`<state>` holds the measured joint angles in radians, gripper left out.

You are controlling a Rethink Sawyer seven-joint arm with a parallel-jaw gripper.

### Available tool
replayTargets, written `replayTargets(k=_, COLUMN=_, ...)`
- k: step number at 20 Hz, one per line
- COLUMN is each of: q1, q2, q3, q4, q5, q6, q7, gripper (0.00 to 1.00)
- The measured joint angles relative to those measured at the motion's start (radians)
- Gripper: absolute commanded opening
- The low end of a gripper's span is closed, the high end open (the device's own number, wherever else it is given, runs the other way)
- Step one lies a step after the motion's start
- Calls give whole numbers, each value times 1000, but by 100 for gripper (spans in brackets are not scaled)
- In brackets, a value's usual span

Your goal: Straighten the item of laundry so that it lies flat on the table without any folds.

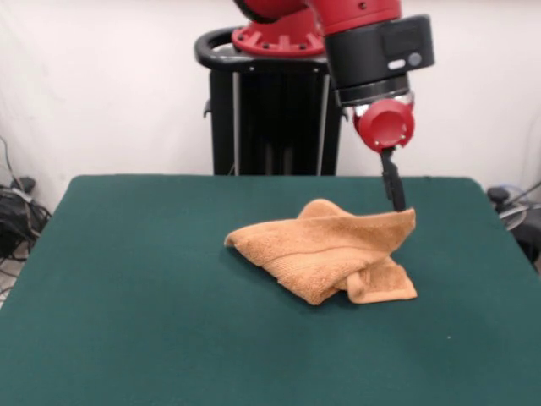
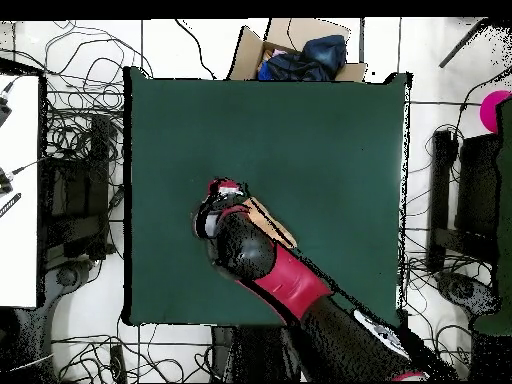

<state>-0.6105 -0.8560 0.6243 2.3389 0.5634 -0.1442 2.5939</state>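
The orange-tan towel (image 1: 325, 249) lies crumpled in a folded heap right of the middle of the dark green table (image 1: 127, 296). Its right corner is pulled up off the table. My gripper (image 1: 397, 203) comes down from above with its thin black fingers together on that raised corner. In the overhead view my arm covers nearly all of the towel (image 2: 274, 224); only a thin strip shows beside the arm's head. The gripper's tips are hidden there. The table (image 2: 300, 130) is much wider than the towel.
The black pedestal (image 1: 270, 118) stands behind the table's far edge. In the overhead view an open cardboard box (image 2: 300, 50) with dark blue cloth sits past the table's top edge. Cables lie on the floor around the table.
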Motion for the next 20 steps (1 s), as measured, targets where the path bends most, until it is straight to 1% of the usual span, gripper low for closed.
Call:
replayTargets(k=6, q1=2, q2=18, q3=52, q4=5, q5=-25, q6=-22, q7=87, gripper=100)
replayTargets(k=8, q1=9, q2=18, q3=52, q4=5, q5=-25, q6=-22, q7=99, gripper=100)
replayTargets(k=13, q1=45, q2=18, q3=50, q4=5, q5=-25, q6=-22, q7=107, gripper=100)
replayTargets(k=20, q1=118, q2=18, q3=34, q4=5, q5=-25, q6=-22, q7=107, gripper=100)
